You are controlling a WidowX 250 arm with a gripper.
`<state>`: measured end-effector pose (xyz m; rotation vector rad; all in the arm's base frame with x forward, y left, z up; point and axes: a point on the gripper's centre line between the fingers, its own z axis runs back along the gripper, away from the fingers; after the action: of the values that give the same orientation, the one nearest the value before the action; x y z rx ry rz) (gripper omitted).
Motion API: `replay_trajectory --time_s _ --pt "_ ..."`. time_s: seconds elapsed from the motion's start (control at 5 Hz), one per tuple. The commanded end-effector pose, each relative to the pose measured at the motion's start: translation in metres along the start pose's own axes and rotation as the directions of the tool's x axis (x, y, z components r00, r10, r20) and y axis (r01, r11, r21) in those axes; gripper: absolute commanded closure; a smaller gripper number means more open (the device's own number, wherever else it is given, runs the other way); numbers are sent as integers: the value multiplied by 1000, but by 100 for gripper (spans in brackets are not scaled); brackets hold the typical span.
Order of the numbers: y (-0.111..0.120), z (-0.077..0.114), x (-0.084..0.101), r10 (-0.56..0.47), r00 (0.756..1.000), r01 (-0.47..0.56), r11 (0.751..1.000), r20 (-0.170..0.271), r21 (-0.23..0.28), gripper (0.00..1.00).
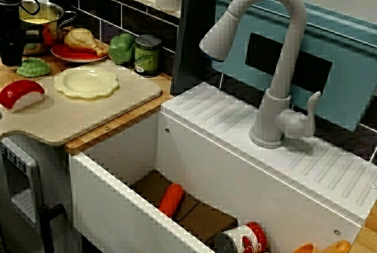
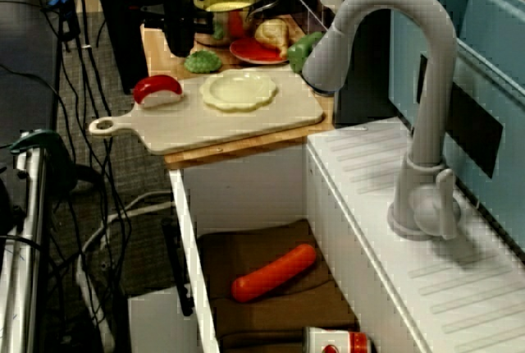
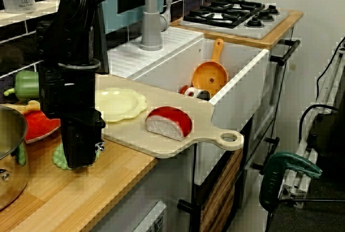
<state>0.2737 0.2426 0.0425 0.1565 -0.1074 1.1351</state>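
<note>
Gripper (image 3: 81,161) stands vertical at lower left of the side view, tip just beside the green leafy toy (image 1: 33,67) on the wooden counter (image 3: 108,189) beside the cutting board (image 1: 88,109); finger spread hidden, cannot tell.

My pincer (image 1: 10,59) hangs over the counter (image 3: 81,199), with the leafy piece (image 1: 32,67) just beside its tip. The pot (image 1: 41,20) stands behind it, toward the wall. On its sink side lies the board (image 1: 112,109), bearing the dish (image 1: 86,82) and the sushi piece (image 1: 20,94). Beyond the leafy piece come the plate (image 1: 73,56), the pepper (image 1: 122,49) and the can (image 1: 147,55). Well apart, the sink (image 1: 118,200) holds a sausage (image 1: 171,199).
</note>
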Motion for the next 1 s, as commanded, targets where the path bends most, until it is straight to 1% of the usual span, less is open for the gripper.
replay_trajectory --time_s 0.0,0.4,0.6,0.8 --pt "6 13 2 1 1000 0 1000 26 -24 100" --pt "-2 9 3 17 1000 -16 999 21 -34 100" --pt "-6 6 5 32 999 -31 999 11 -37 100" --pt "-12 8 3 41 999 -41 998 6 -54 100"
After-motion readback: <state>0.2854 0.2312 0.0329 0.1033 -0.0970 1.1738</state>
